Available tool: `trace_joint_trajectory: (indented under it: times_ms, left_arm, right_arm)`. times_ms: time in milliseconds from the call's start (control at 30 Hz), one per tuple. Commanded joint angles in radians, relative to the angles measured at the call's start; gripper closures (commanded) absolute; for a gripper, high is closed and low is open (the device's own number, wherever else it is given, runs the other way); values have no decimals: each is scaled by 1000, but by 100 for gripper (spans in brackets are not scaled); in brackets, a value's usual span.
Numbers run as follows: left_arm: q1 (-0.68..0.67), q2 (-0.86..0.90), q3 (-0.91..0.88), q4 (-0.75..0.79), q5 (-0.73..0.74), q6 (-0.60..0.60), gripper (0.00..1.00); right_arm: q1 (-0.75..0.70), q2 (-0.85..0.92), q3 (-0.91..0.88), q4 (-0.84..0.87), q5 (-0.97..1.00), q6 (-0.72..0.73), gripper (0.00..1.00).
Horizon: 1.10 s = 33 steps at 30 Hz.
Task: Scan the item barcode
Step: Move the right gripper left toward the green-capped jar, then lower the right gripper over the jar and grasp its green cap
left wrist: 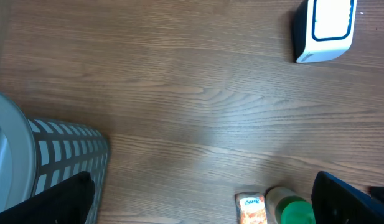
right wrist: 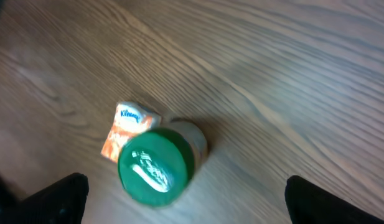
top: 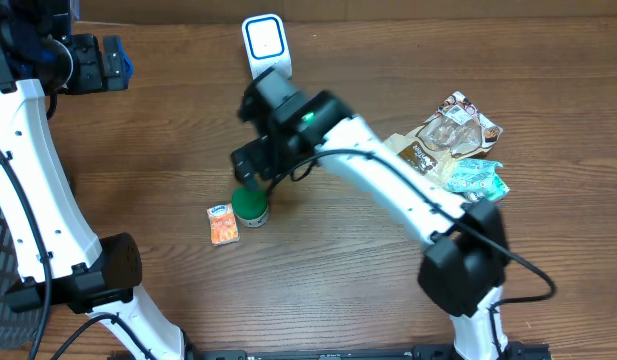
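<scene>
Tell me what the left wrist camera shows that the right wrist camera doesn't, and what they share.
Only the left wrist view: the white scanner at top right and a slatted grey basket at lower left.
Only the right wrist view: the Kleenex lettering on the tissue pack, and the green-lidded bottle seen from above, standing untouched below the open right gripper.
Both: the bottle, the tissue pack beside it, and the wooden table.
</scene>
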Motion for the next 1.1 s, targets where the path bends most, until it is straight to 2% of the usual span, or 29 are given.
trace_joint_trajectory:
  times_ms: [0,200,833,1067]
  left_arm:
    - [5,-5,2,-2,-6,12,1]
    - [5,-5,2,-2,-6,12,1]
    - [5,-5,2,-2,-6,12,0]
    - [5,-5,2,-2,-6,12,0]
  right_arm:
    - [33,27,13,34,102,3,0]
    - [67,71,13,95,132,31,0]
    - [130,158,13,53,169,104,0]
    - [132,164,13,3,151,109,24]
